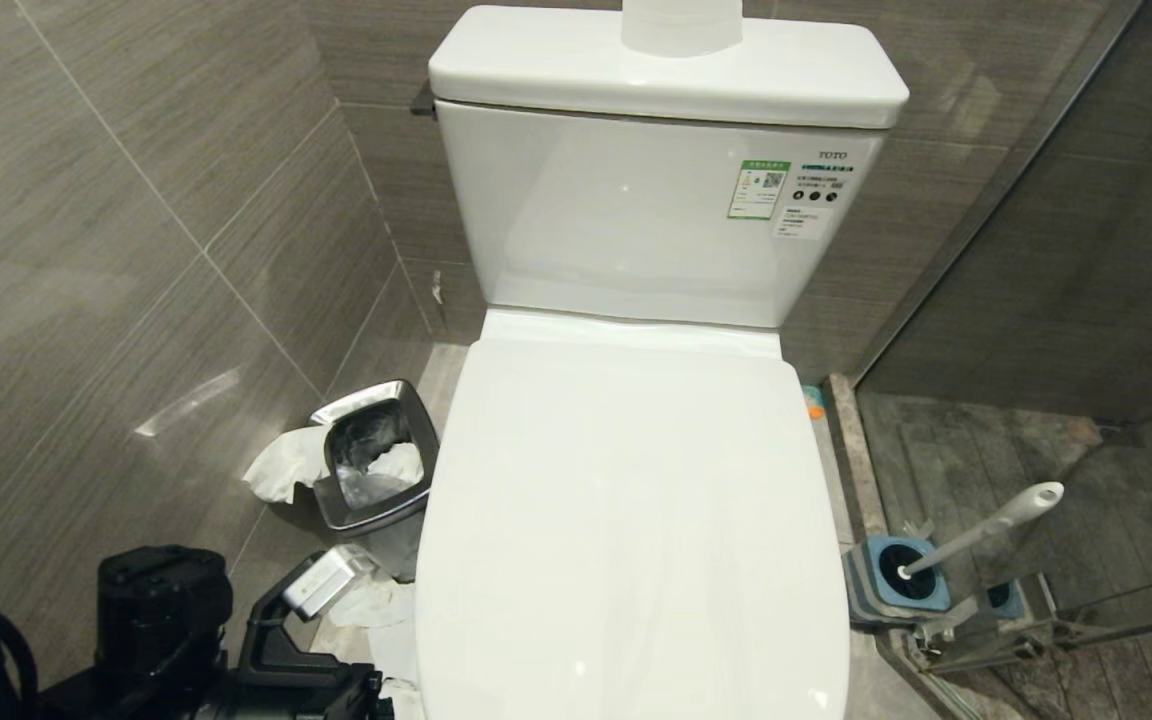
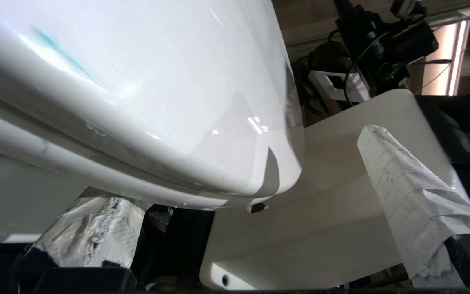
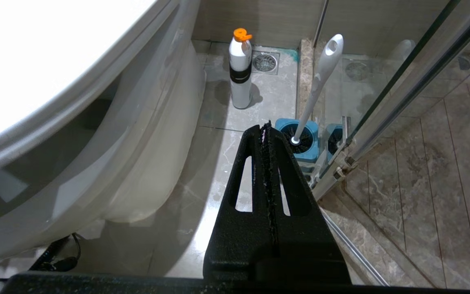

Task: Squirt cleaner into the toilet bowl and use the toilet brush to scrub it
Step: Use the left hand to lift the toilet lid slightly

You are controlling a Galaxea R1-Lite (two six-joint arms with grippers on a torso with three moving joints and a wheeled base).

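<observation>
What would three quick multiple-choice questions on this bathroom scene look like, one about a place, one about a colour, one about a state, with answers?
1. Where does the toilet brush stand?
A. In its blue holder on the floor, on the toilet's right
B. On the tank
C. In the steel bin

2. What colour is the cap on the cleaner bottle?
A. Green
B. Orange
C. Black

3. How is the toilet lid?
A. Raised against the tank
B. Removed
C. Down over the bowl

Answers: 1 A, the head view shows the handle leaning out of the holder by the glass; 2 B, the right wrist view shows an orange cap; 3 C, the lid lies flat and closed.
</observation>
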